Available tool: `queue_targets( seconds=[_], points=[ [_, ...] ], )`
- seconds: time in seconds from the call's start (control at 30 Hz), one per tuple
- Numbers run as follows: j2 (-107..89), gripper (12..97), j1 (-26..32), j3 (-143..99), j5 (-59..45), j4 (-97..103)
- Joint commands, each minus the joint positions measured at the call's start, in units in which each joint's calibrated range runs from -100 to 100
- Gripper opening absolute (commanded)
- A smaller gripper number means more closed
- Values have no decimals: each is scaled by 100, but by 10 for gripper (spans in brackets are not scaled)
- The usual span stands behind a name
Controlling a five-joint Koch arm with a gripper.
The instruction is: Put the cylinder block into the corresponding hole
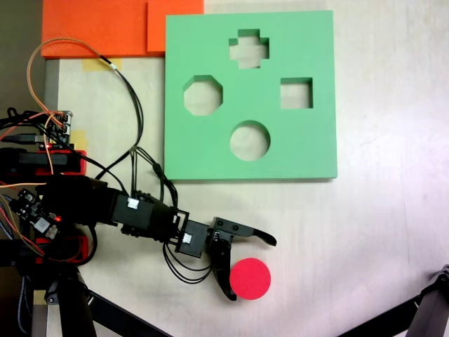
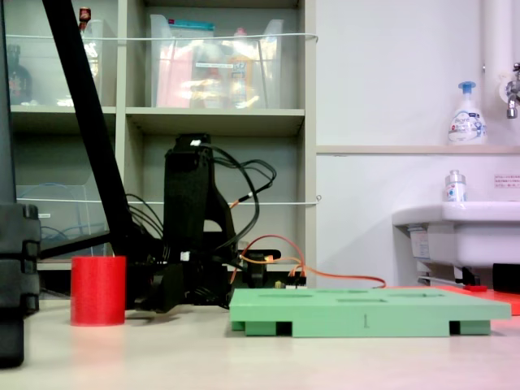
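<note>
The red cylinder block (image 1: 250,279) stands upright on the pale table, below the green foam board (image 1: 210,154). My gripper (image 1: 252,269) is open around it in a fixed view: one black finger reaches over above it and the other lies against its left edge. The round hole (image 1: 250,140) sits in the board's lower middle, under the cross cut-out and between the octagonal and square ones. From the side, in a fixed view, the cylinder block (image 2: 97,290) stands left of the arm, with the green board (image 2: 366,313) lying flat to the right.
Orange foam sheets (image 1: 98,28) lie at the table's top left corner. The arm's base and loose cables (image 1: 42,189) take up the left edge. Black stand legs (image 1: 435,302) cut into the bottom corners. A slanted black pole (image 2: 81,106) and a white sink (image 2: 463,236) also show.
</note>
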Motion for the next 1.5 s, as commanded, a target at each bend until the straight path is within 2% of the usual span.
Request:
queue_targets(
  seconds=[0.0,0.07,0.17,0.7,0.77,0.87,1.0,1.07,1.27,1.3,1.37,1.4,1.47],
  points=[
    [1,823,-29,4,-15,871],
    [1,824,-59,-96,-15,996],
    [1,886,-117,-106,-15,1073],
    [811,873,-161,1050,0,987],
    [811,795,-142,1050,0,977],
    [699,570,-147,851,0,987],
    [671,421,-137,781,0,996],
    [671,399,-112,761,5,996],
    [671,405,-122,711,5,1054],
    [671,461,-122,711,5,1102],
    [671,624,-122,751,5,1122],
    [671,670,-122,771,5,1122],
    [699,679,-127,871,15,1122]
  ],
)
